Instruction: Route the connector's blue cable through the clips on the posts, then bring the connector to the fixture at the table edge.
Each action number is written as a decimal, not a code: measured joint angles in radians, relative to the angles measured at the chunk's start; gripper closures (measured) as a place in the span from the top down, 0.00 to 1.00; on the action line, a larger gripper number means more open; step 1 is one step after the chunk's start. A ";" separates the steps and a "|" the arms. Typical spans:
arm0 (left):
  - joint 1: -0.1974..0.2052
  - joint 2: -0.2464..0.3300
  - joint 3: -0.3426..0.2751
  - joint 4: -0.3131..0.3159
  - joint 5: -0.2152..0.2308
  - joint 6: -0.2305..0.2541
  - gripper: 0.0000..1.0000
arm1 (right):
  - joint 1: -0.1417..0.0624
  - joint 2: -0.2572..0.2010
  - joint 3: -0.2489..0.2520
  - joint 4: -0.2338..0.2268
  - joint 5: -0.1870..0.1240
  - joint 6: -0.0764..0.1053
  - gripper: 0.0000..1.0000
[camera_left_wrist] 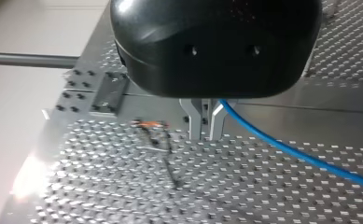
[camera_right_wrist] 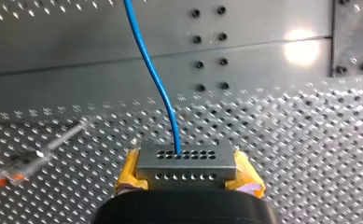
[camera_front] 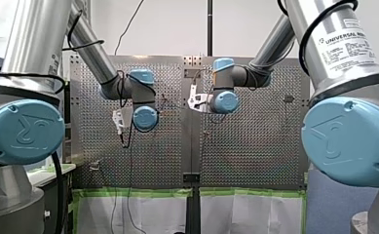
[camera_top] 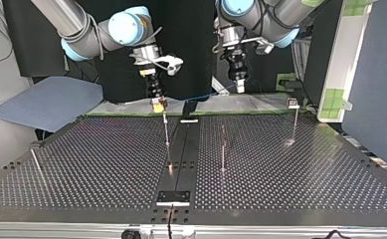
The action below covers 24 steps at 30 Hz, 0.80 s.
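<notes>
top view: the perforated table [camera_top: 81, 164] is seen spanning the frame, with my right arm [camera_top: 81, 30] entering at the view's left and my left arm [camera_top: 260, 15] at the view's right, both held over the far edge. my right gripper [camera_top: 157, 103] is closed on the connector [camera_right_wrist: 186, 163], a grey block with two rows of holes, clamped between yellow pads [camera_right_wrist: 247, 175] in the right wrist view. my left gripper [camera_left_wrist: 205, 135], black with metal fingers [camera_left_wrist: 195, 116], is drawn almost fully together on the blue cable [camera_left_wrist: 310, 158], which is nipped between them. the cable is seen leaving one hole of the connector and is strung in the air between the two grippers, above the table's far edge. four thin posts [camera_top: 223, 149] are noted standing upright on the table; one is placed just below my right gripper.
</notes>
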 joint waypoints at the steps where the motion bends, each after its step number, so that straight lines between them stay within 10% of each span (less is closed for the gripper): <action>1: 0.002 0.007 0.007 -0.007 0.000 0.000 0.12 | -0.010 -0.010 0.000 0.005 -0.008 -0.001 0.00; 12: 0.044 0.093 0.061 -0.093 0.028 0.003 0.12 | -0.055 -0.096 -0.005 -0.004 -0.040 -0.008 0.00; 24: 0.143 0.074 0.068 -0.184 0.126 0.007 0.12 | -0.050 -0.048 -0.031 -0.015 -0.049 -0.016 0.00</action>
